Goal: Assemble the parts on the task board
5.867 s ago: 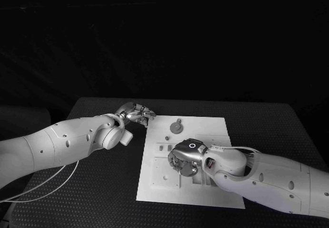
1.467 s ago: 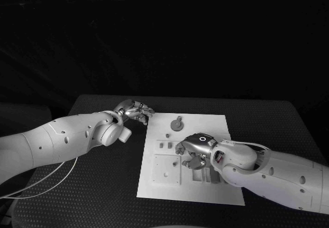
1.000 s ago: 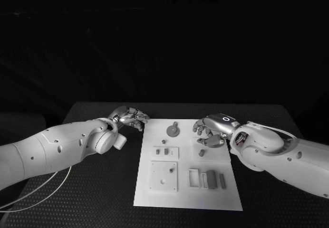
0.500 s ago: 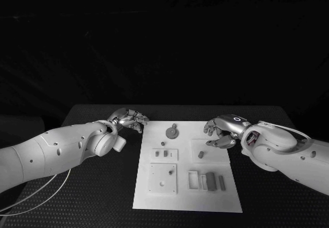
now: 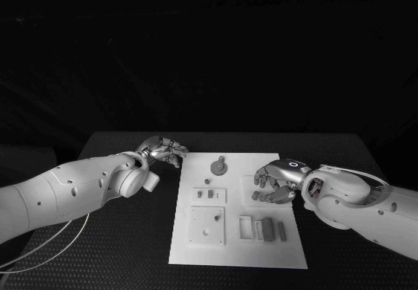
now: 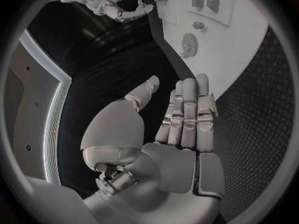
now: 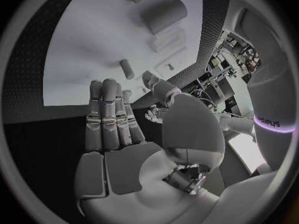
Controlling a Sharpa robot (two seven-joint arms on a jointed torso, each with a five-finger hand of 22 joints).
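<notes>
We see the task board (image 5: pixel 196 251) lying at lower centre of the head view on the black desk (image 5: pixel 339 157), with small grey parts (image 5: pixel 268 229) set in it. Our right hand (image 5: pixel 274 181) hovers over the board's right edge, fingers curled loosely and apart, holding nothing. Our left hand (image 5: pixel 163 150) sits just off the board's upper left corner, fingers spread, empty.
</notes>
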